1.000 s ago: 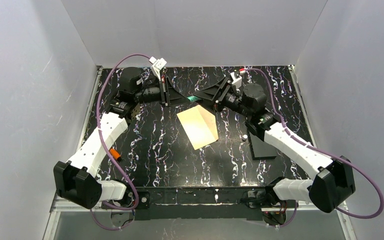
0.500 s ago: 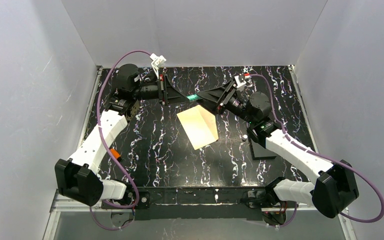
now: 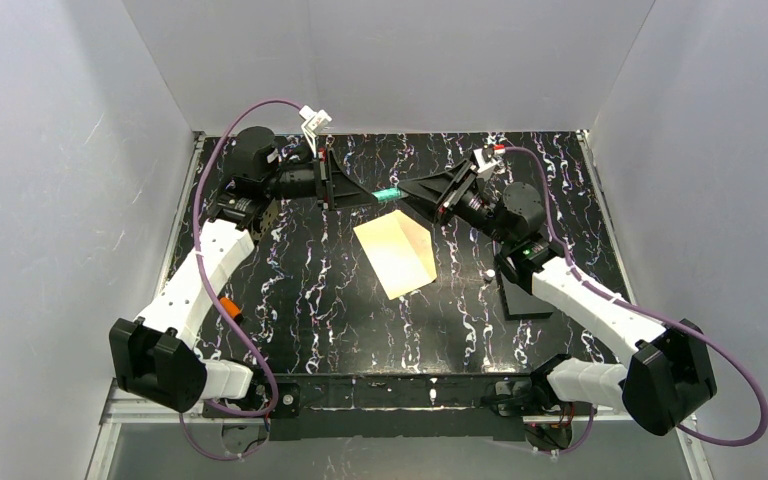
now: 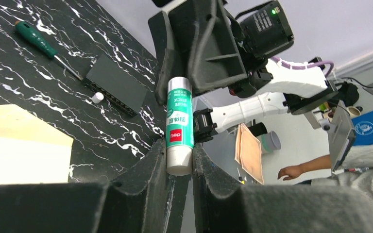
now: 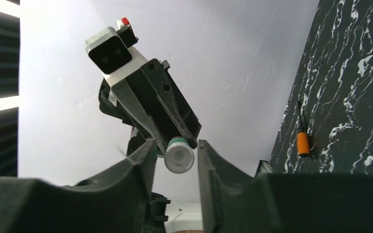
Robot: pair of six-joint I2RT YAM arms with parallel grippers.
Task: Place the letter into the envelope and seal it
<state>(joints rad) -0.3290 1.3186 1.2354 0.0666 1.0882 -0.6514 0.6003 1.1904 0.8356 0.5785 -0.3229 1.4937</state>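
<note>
While the left fingers (image 4: 150, 167) pinch a white plastic glue stick (image 4: 180, 121) in mid-air, the right fingers (image 5: 138, 162) flank its far end.
Its green label carries "deli" in white on a red patch. Whether the right fingers press the stick or stand just off it, I cannot tell. The pale cream paper envelope (image 3: 392, 258) lies flat on the black white-veined tabletop (image 3: 310, 300), below both pairs of fingers and toward the near edge, with bare surface all round it. Grey-white walls (image 3: 460, 60) close three sides.
</note>
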